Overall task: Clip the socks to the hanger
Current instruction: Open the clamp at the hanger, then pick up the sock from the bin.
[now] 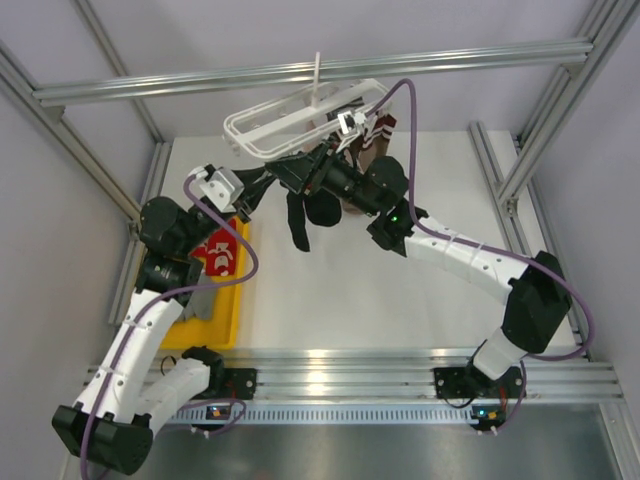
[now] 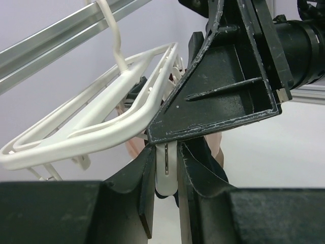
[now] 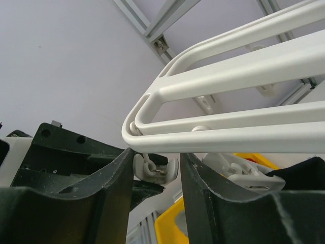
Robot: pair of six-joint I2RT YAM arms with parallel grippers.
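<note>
Left pincer [image 2: 166,157] clenched on a white clip peg [image 2: 166,178] beneath the hanger [image 2: 91,134], hung above the tabletop's [image 1: 400,290] far side. Right pincer [image 3: 156,158] straddles one too, grip unclear. Red sock [image 1: 222,255] lies in the yellow tray [image 1: 238,300]. Best squeezed squarely, frame kept steady.

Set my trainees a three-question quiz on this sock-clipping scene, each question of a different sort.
1. True or false: the bright red sock with white markings lies in the yellow rectangular tray.
2. The white plastic frame hanger hangs from: A the aluminium bar; B the tray; C the red sock.
3. Fill in: the left tool straddles a white clip ____.
Key: 1 true; 2 A; 3 peg.
</note>
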